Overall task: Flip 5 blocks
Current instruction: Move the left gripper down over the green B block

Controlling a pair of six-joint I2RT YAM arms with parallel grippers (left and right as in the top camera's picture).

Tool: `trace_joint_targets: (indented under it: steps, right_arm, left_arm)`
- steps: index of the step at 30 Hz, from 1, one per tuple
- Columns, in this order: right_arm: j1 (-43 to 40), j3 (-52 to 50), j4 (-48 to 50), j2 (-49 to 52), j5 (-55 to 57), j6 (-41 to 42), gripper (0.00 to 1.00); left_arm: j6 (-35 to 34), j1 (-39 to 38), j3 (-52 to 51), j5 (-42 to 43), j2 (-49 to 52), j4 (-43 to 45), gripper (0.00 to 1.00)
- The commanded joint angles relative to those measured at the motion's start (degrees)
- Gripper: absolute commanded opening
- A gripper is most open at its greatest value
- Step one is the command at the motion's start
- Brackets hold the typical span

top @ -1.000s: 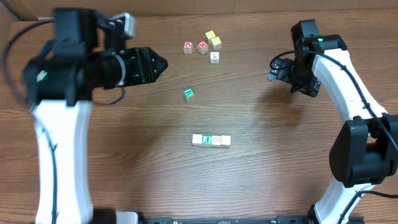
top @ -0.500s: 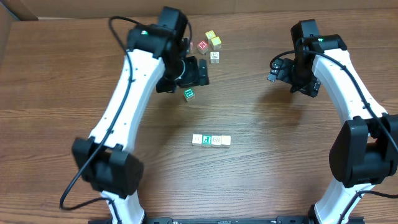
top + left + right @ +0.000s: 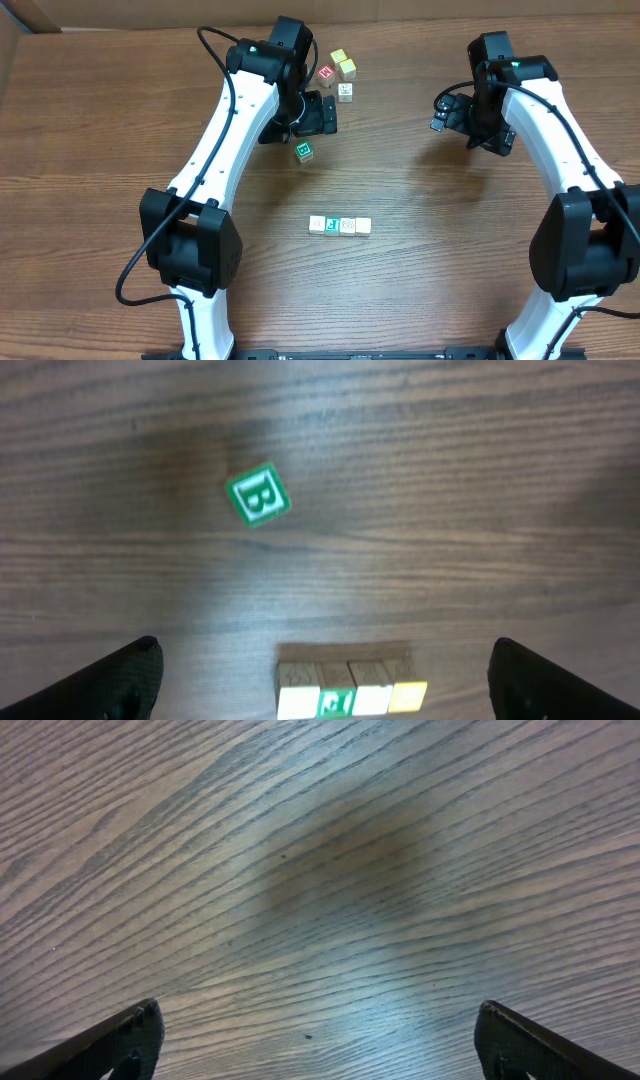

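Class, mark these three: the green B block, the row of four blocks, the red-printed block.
green B block (image 3: pixel 258 496): left wrist view, on its printed top face.
row of four blocks (image 3: pixel 333 226): overhead view, on its green block.
red-printed block (image 3: pixel 326 73): overhead view, top face.

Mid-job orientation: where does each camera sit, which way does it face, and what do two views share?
Overhead: fixed above the table, looking straight down; left arm and right arm show.
Left wrist: facing down at the green B block and row of four blocks; open left pincer fingers fill the bottom corners.
Right wrist: facing down at table wood only; open right pincer fingers at bottom corners.
Shared: overhead and left wrist both show B block and row.
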Motion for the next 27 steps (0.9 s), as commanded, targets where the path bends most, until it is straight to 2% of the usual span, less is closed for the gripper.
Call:
trace_joint_targets:
  steps: [1, 17, 27]
  right_arm:
    - [-0.04, 0.79, 0.24, -0.9, 0.39, -0.39, 1.0]
    - [-0.04, 0.79, 0.24, -0.9, 0.39, -0.39, 1.0]
    - [-0.04, 0.79, 0.24, -0.9, 0.39, -0.39, 1.0]
  left_arm:
    - [-1.68, -0.39, 0.63, -1.36, 0.15, 0.81, 0.95]
    - [-2.71, -4.37, 0.59, -10.05, 0.26, 1.9, 0.99]
    - [-3.41, -5.16, 0.37, -11.69, 0.28, 1.99, 1.0]
